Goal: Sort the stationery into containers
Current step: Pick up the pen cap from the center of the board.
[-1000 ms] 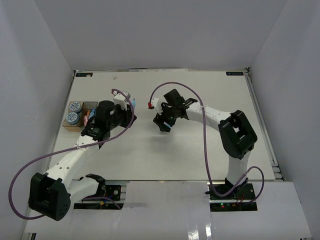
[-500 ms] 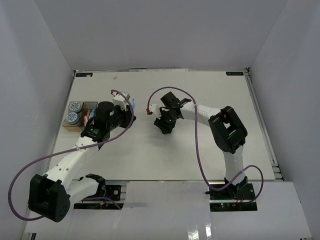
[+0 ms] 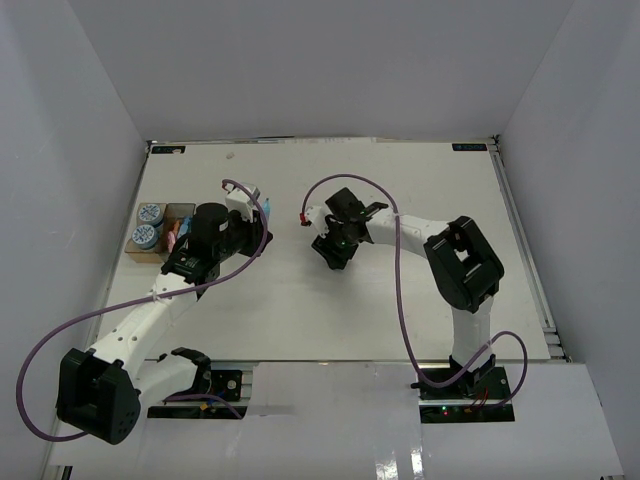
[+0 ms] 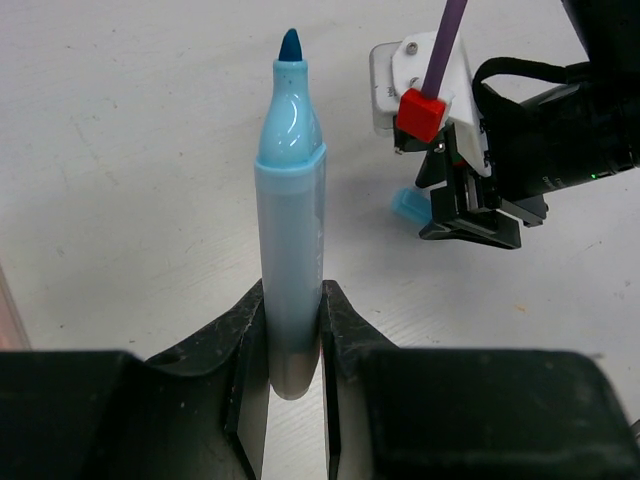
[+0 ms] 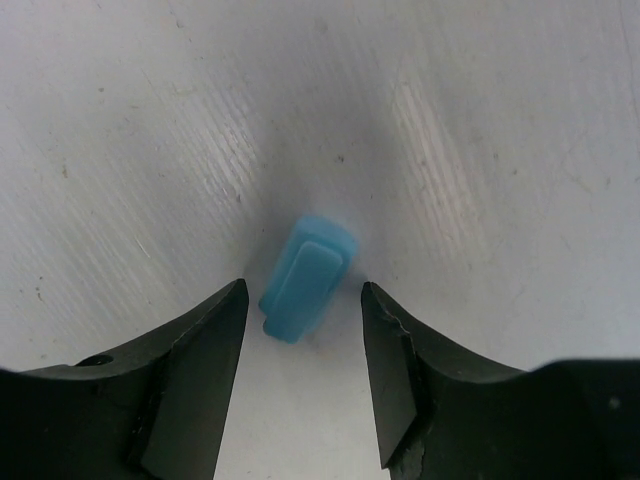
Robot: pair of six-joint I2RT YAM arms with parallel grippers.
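Two arms are reaching over the bench (image 3: 400, 310) in the top view. The left claw (image 3: 257, 213) is hanging just right of the bins (image 3: 186, 206) at the left of the frame. One bin is holding two patterned rolls (image 3: 148, 224). The right claw (image 3: 335, 258) is pointing down at mid-frame. This view is showing the overall layout, but neither what the claws are carrying nor how wide they stand.

The left wrist view is supplying the first of those details. The left claw (image 4: 292, 298) is clamping fully on the lower barrel of a blue marker (image 4: 290, 200), with both fingers pressing against it. The marker is standing upright in the frame with its bare tip exposed. Judged from this, it is being kept out of the bins until it is capped. At the upper right, the right claw (image 4: 470, 215) is sitting low over a blue cap (image 4: 408, 208).

The right wrist view is giving the detail that no other view offers. The cap (image 5: 308, 272) is lying on the bench between the fingers of the right claw (image 5: 302, 290). That claw is standing partly open, with bare bench showing on both sides of the cap, so nothing is being gripped. The straddling position is suggesting a pinch in preparation. Closing will probably need the cap kept central, since it is lying at a slant to the fingers.
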